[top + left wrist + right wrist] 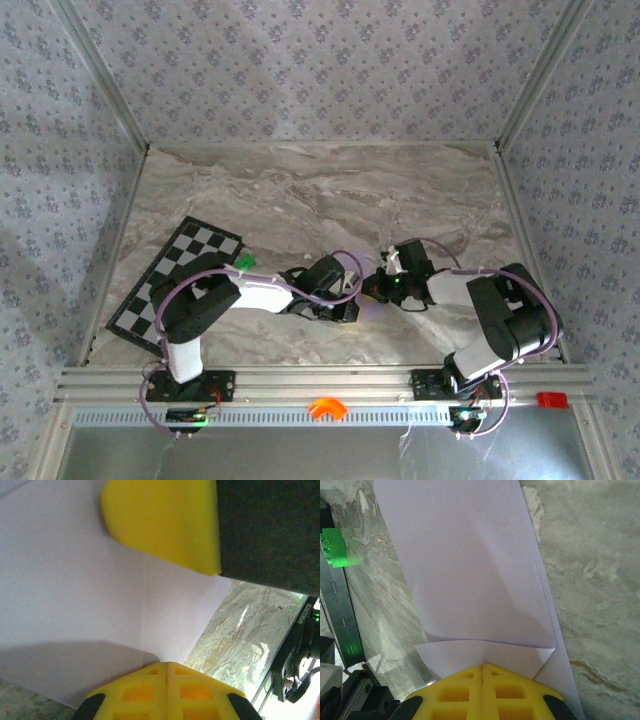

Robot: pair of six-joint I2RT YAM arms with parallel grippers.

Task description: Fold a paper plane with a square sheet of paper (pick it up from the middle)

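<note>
The square sheet of paper is pale lilac and lies on the marble table, folded into a narrower shape with a flap edge across its near end. My right gripper is shut, its yellow fingertips meeting at that near folded edge. In the left wrist view the paper shows a straight centre crease, and my left gripper is shut with its tip over the sheet's edge. The yellow finger of the right gripper rests on the paper opposite. From above, both grippers meet at the table's middle, hiding most of the sheet.
A black-and-white checkered board lies at the left of the table. A tiny green block sits by its right corner, also seen at the upper left as a green block. Patterned walls enclose the table.
</note>
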